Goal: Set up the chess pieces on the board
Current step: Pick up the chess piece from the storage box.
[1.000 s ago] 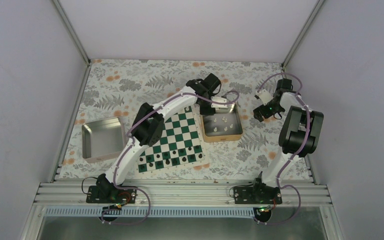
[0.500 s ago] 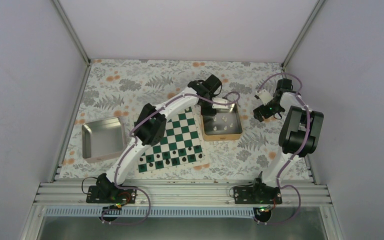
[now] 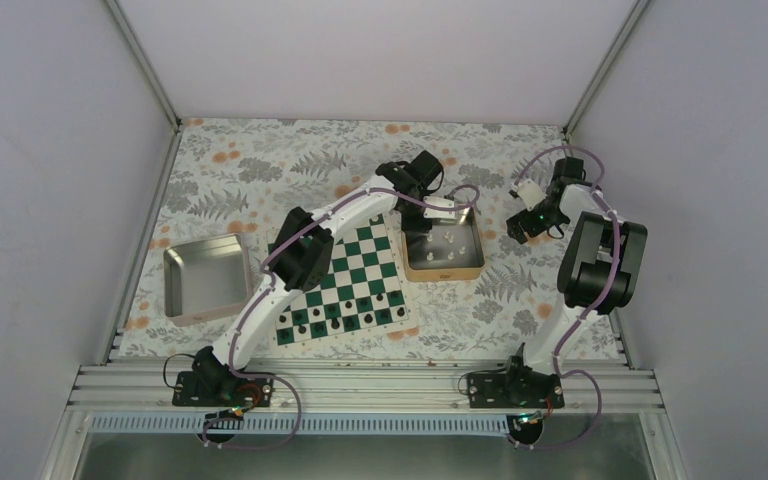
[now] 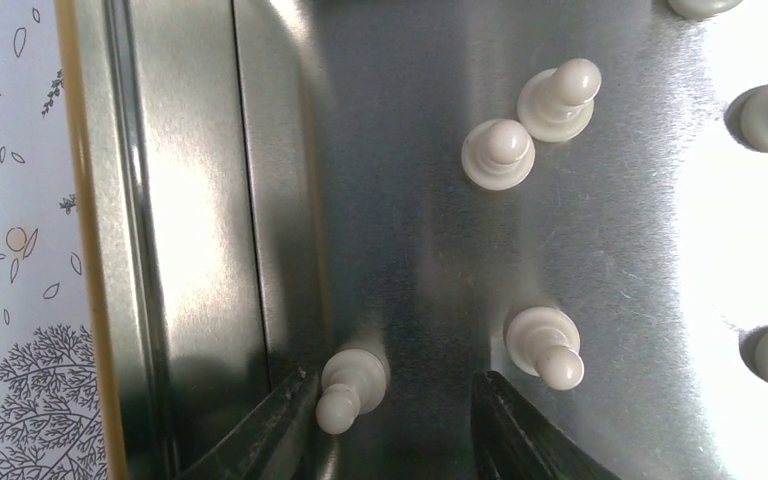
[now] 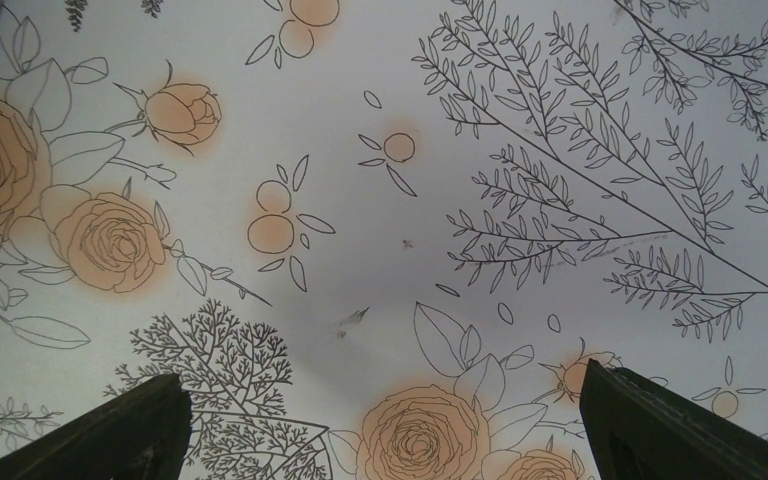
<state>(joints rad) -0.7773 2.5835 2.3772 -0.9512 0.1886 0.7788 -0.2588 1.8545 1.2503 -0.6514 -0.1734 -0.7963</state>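
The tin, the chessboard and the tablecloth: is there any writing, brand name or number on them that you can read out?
None: no readable text in any view.
Tin: bare metal inside, tan outside, a small dark mark on the front, too small to read.
Chessboard: no letters or numbers seen along its border; too small to rule out fine print.
Tablecloth: only flower and leaf drawings.
White chess pieces: unmarked.
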